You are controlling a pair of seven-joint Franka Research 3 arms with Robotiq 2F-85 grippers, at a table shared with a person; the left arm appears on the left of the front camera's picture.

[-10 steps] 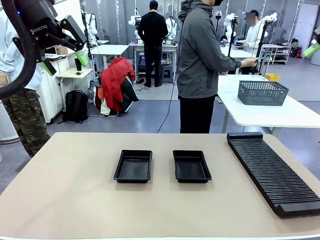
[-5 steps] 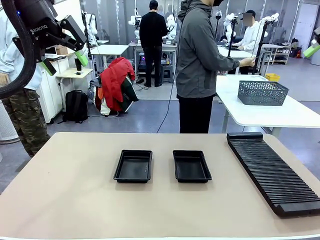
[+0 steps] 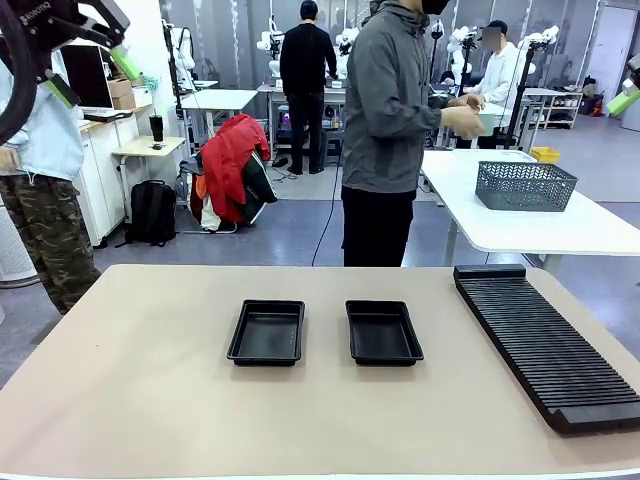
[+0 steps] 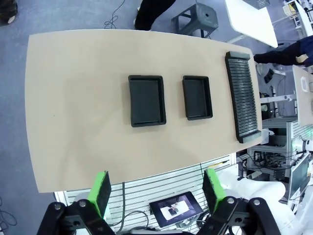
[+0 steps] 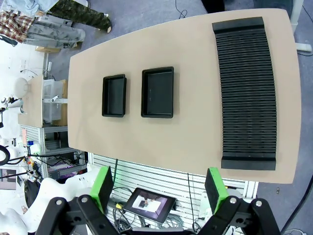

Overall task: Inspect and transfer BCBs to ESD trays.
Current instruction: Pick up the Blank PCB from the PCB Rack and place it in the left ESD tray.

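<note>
Two empty black ESD trays lie side by side mid-table, the left tray (image 3: 267, 332) (image 4: 146, 100) (image 5: 114, 95) and the right tray (image 3: 383, 332) (image 4: 197, 97) (image 5: 158, 92). No BCBs are in view. My left gripper (image 3: 92, 77) (image 4: 157, 191) hangs high above the table's left side, open, with nothing between its green pads. My right gripper (image 5: 159, 187) is also high above the table, open and empty. One of its green pads (image 3: 622, 100) shows at the far right edge of the front view.
A long black ribbed rack (image 3: 545, 345) (image 4: 242, 95) (image 5: 247, 93) lies along the table's right side. A person in a grey jacket (image 3: 385, 130) stands beyond the far edge with both hands raised together, beside a white side table holding a grey mesh basket (image 3: 525, 185).
My left gripper has risen and moved left in the front view. The person has stepped slightly left and drawn both hands together in front of the chest.
</note>
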